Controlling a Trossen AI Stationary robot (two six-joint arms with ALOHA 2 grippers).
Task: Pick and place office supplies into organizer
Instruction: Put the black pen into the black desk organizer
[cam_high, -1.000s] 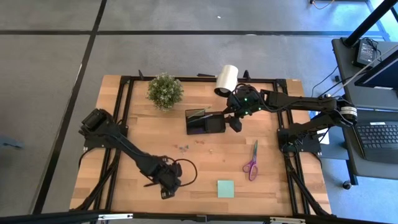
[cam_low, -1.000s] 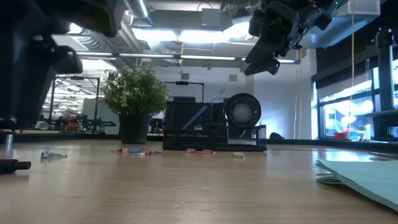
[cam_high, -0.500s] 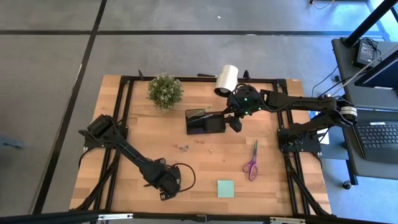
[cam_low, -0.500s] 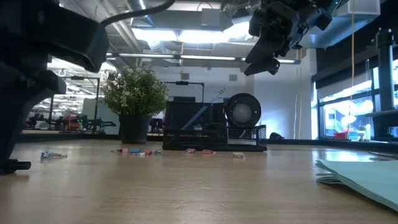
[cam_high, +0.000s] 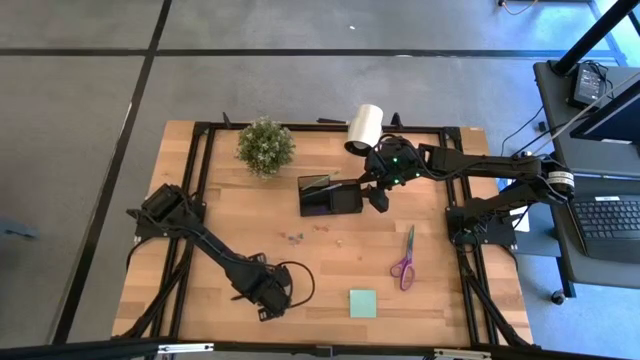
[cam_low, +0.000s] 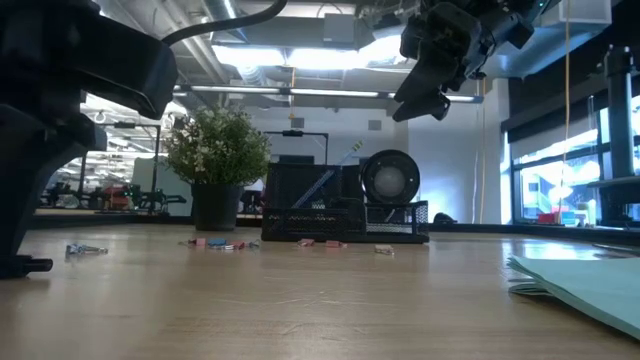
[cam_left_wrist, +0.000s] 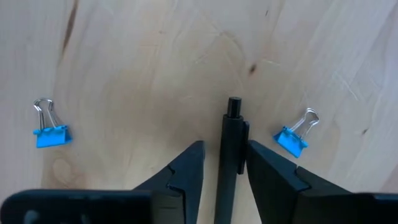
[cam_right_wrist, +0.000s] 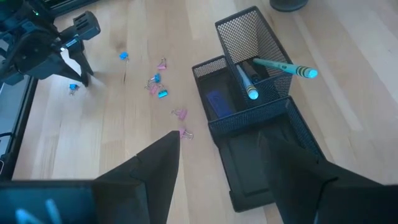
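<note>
My left claw (cam_left_wrist: 221, 171) is low on the bench (cam_high: 230, 215), lower left of the high view, fingers spread either side of a black pen (cam_left_wrist: 231, 149), a blue binder clip (cam_left_wrist: 51, 132) on each side. My right claw (cam_high: 378, 200) hangs spread above the black mesh organizer (cam_high: 330, 195), upper centre.
</note>
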